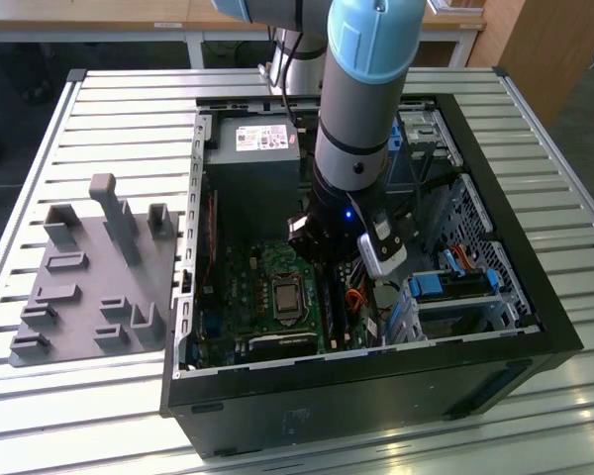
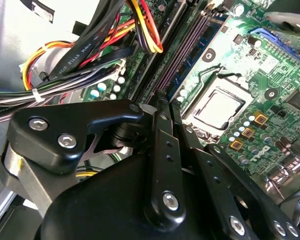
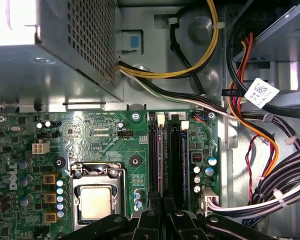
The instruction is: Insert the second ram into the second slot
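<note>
**Gripper (image 2: 169,102) lowered over the memory slots (image 3: 175,160) inside the open case (image 1: 356,406), fingers closed together.**

In the second wrist view the fingers (image 2: 162,150) are seen pressed side by side with only a hairline gap. It cannot be made out whether anything is pinched between them. The second ram (image 3: 160,160) is taken to be the thin dark strip standing edge-on in the slot directly in line with the fingertips. Its near end is hidden behind them, and its seating cannot be judged. The processor socket (image 3: 96,200) lies just beside the slots. A cable bundle (image 3: 270,145) is draped on their other side, near but not across them. The grey power-supply box (image 3: 50,45) is set beyond. In the exterior view the arm (image 1: 361,119) blocks the far part of the slots, and a grey fixture tray (image 1: 89,277) lies outside the case, at the exterior view's left.
</note>
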Action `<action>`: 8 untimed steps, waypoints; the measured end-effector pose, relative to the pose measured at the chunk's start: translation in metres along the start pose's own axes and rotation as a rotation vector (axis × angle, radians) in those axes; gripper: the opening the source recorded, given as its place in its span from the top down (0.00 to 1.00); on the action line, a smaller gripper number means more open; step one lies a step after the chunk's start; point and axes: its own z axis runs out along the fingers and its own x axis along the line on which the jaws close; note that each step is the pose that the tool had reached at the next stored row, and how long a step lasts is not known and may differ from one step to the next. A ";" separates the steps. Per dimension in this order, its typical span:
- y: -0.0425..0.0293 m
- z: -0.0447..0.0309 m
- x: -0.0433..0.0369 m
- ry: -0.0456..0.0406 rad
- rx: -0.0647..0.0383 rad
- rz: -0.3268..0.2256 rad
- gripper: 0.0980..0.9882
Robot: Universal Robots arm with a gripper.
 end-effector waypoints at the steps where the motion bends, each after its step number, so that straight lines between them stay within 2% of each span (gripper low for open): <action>1: 0.0000 0.0000 -0.0002 0.0000 0.000 0.000 0.96; 8: 0.0001 0.0000 -0.0019 0.0001 0.000 0.000 0.96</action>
